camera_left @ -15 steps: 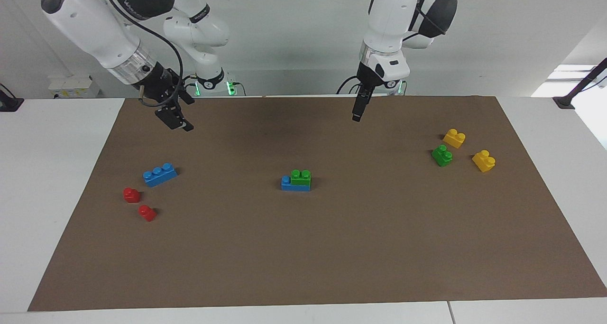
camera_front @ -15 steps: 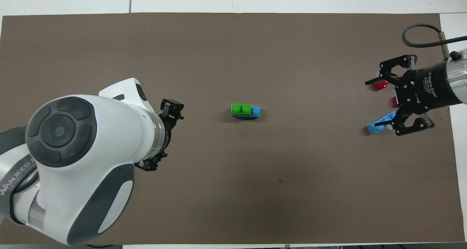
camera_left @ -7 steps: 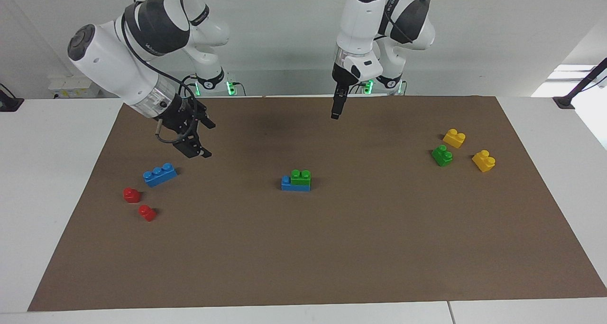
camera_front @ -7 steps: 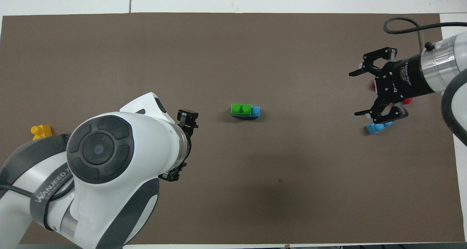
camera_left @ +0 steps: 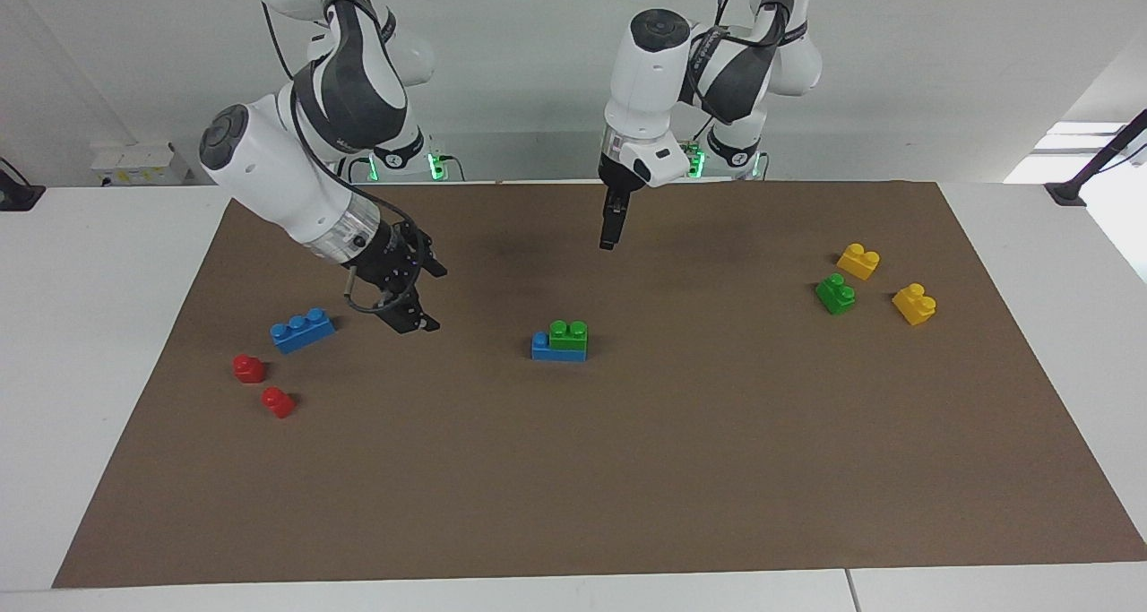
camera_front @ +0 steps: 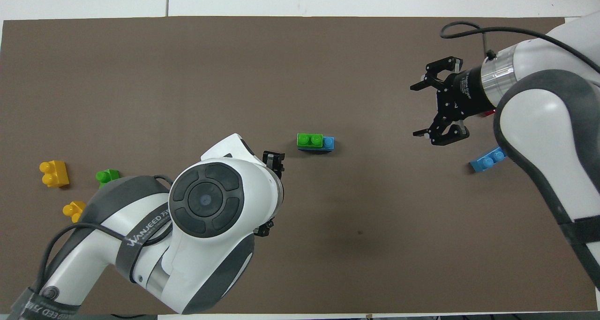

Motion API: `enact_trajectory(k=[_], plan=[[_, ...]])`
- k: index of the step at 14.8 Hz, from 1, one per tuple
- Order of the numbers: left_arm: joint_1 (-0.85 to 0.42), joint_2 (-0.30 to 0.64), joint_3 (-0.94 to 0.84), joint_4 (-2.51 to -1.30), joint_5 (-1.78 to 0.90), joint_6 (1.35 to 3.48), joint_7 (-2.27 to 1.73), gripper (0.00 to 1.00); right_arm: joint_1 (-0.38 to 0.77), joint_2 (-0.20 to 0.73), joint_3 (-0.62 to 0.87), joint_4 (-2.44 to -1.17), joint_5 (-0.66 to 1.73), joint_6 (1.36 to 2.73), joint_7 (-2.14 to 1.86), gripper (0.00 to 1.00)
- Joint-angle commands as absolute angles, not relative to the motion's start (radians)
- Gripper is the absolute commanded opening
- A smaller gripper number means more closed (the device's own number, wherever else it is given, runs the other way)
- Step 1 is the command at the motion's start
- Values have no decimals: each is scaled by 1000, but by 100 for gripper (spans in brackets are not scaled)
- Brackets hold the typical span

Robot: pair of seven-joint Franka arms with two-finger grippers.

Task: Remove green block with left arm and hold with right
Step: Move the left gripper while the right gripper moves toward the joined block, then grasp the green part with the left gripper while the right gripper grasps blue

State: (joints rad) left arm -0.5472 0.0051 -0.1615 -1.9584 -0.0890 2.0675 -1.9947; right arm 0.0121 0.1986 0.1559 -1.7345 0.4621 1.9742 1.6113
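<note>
Hovering over mat, left claw (camera_left: 608, 238), right claw (camera_left: 414, 312) splayed, tilted

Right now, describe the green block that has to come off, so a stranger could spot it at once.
Start at the middle of the brown mat. A blue brick sits there alone, and the green block is stacked on it, leaving one blue stud bare. The other green brick lies flat beside two yellow bricks at the left arm's end.

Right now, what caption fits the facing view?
Two open grippers, left and right, hang over the mat near a small green plastic brick on blue.
</note>
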Motion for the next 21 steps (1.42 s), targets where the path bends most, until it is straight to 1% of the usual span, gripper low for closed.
enact_trajectory(k=[1, 2, 5, 7, 9, 12, 14, 16, 17, 21], plan=[[-574, 56, -146, -1930, -103, 2114, -2045, 100, 43, 205, 156, -1781, 489, 2046, 1635, 98], [-575, 81, -146, -1913, -101, 2112, -2057, 100, 57, 207, 155, -1795, 489, 2065, 1635, 98], [-574, 97, -144, -1893, -95, 2102, -2063, 100, 83, 216, 155, -1828, 489, 2112, 1632, 98], [-575, 164, -143, -1836, -91, 2082, -2074, 100, 118, 216, 155, -1871, 489, 2163, 1634, 98], [-572, 189, -141, -1806, -89, 2075, -2092, 100, 127, 201, 155, -1916, 489, 2183, 1632, 98], [-574, 227, -140, -1792, -86, 2077, -2128, 100, 146, 181, 155, -1976, 489, 2224, 1632, 98], [-574, 288, -137, -1735, -81, 2063, -2163, 100, 179, 183, 155, -2011, 489, 2288, 1634, 98], [-574, 388, -141, -1616, -19, 2023, -2257, 100, 190, 192, 156, -2020, 489, 2322, 1640, 98], [-574, 412, -143, -1582, -6, 2022, -2278, 100, 201, 195, 156, -2022, 489, 2344, 1646, 98], [-594, 445, -138, -1572, -5, 2023, -2284, 100, 213, 218, 155, -2017, 491, 2371, 1651, 98]])
